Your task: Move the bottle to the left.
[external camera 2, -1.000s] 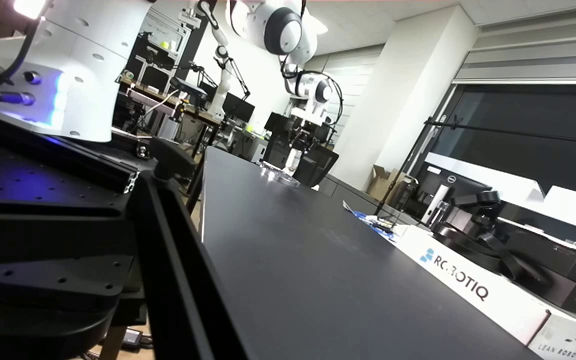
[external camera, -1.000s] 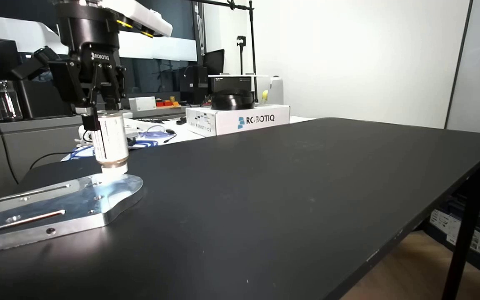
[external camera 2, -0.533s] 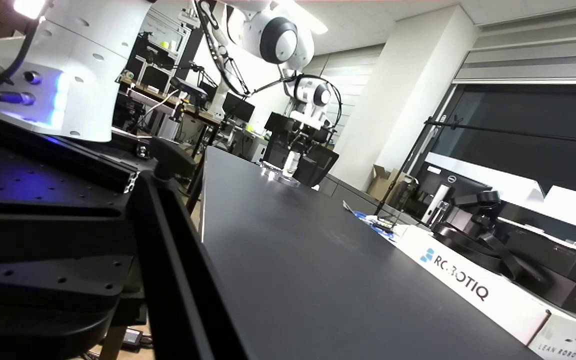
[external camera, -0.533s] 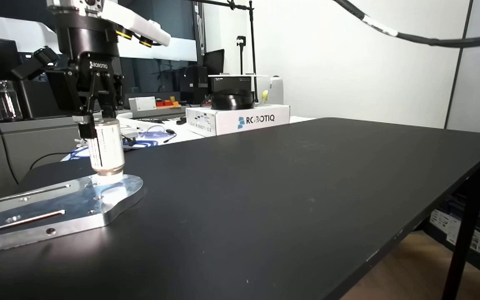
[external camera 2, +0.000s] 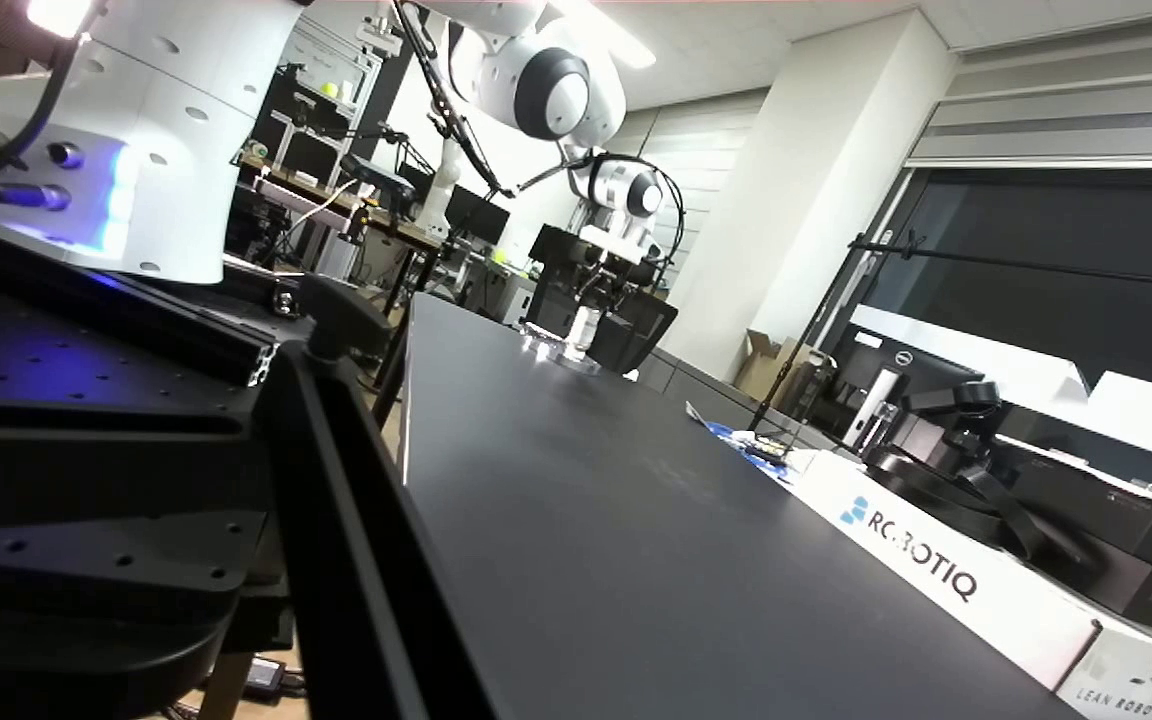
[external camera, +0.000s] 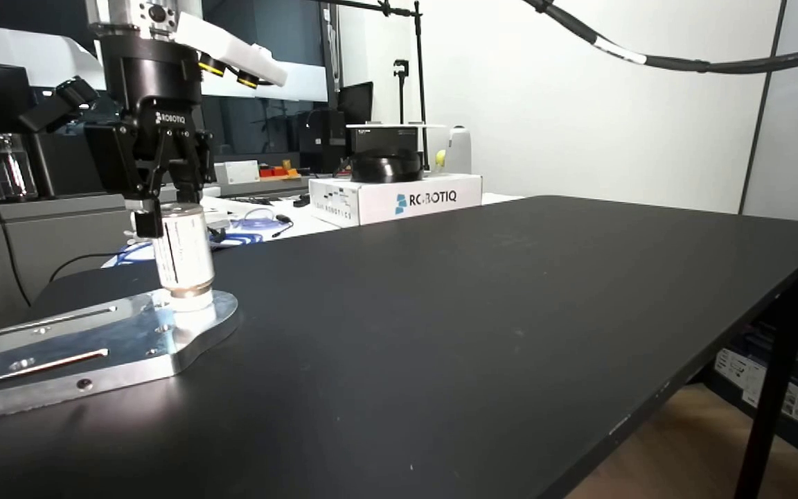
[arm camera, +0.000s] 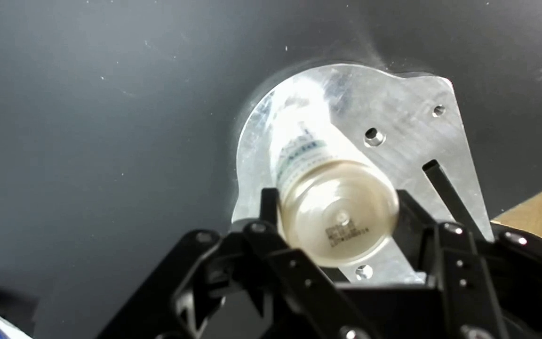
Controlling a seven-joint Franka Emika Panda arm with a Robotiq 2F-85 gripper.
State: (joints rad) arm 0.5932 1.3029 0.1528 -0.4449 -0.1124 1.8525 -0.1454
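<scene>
The bottle is a short whitish cylinder with a printed label. It is upside down, with its white cap at the bottom, and looks nearly upright. It also shows in an exterior view. In the wrist view its round base with printed text faces the camera. My gripper is shut on the base end of the bottle, with one finger on each side in the wrist view. The cap is at the rounded end of a silver metal plate; I cannot tell whether it touches.
The metal plate with slots and holes lies on the black table, at its left in an exterior view. A white Robotiq box with dark items on it stands beyond the table's edge, near blue cables. The box shows in both exterior views.
The gripper and the held bottle have come down towards the metal plate. In an exterior view they shifted a little left, then back right. A black arm cable has come into view.
</scene>
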